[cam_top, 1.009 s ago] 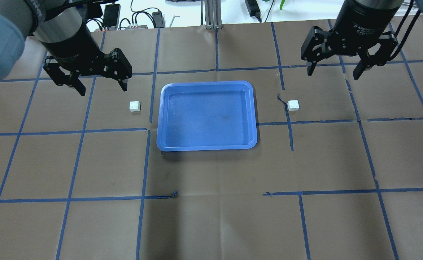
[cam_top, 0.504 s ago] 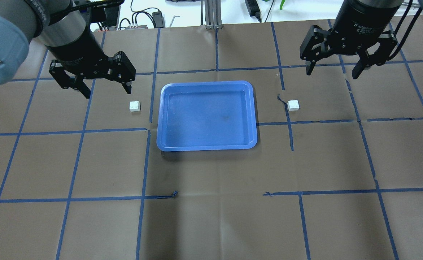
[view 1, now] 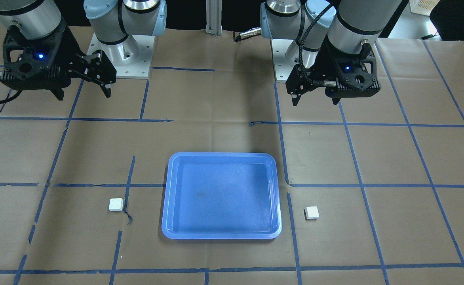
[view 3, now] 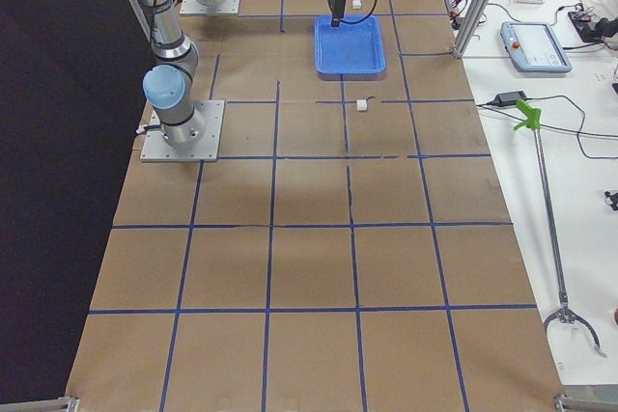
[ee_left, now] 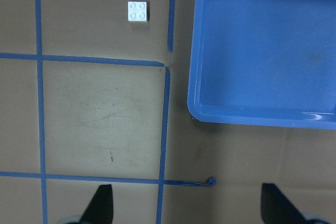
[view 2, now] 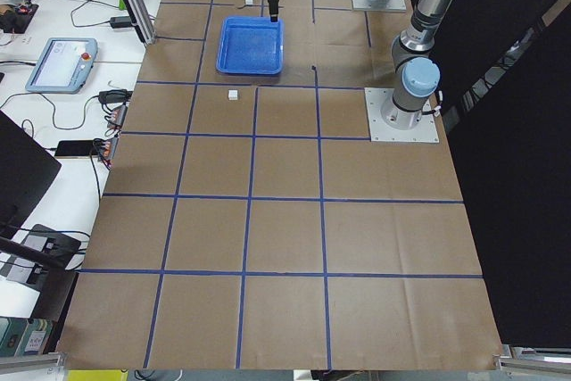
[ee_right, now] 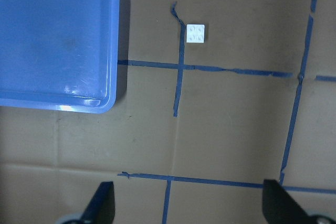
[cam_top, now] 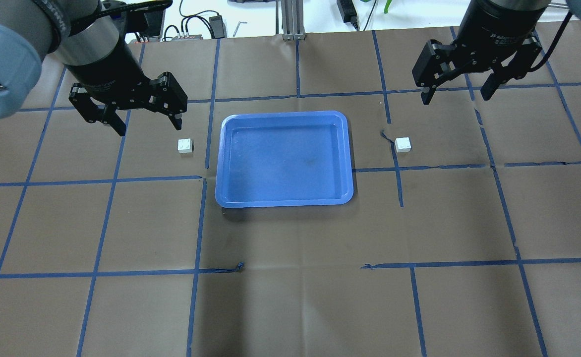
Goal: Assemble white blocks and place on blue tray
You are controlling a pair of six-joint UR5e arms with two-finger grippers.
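The blue tray (cam_top: 284,158) lies empty at the table's middle. One white block (cam_top: 185,146) sits on the paper just left of the tray, the other white block (cam_top: 402,144) just right of it. My left gripper (cam_top: 149,128) is open and empty, hovering above and a little behind the left block, which shows in the left wrist view (ee_left: 138,11). My right gripper (cam_top: 454,98) is open and empty, hovering behind and to the right of the right block, which shows in the right wrist view (ee_right: 196,33). In the front view the tray (view 1: 221,198) lies between both blocks.
Brown paper with a blue tape grid covers the table. An aluminium post (cam_top: 290,27) stands at the far edge, with cables and devices (cam_top: 191,25) behind it. The two arm bases (view 1: 119,51) stand at the robot's side of the table.
My left gripper has moved right, closer to the left block. My right gripper has turned slightly, its right finger swinging away from me. Both stay open; blocks and tray have not moved.
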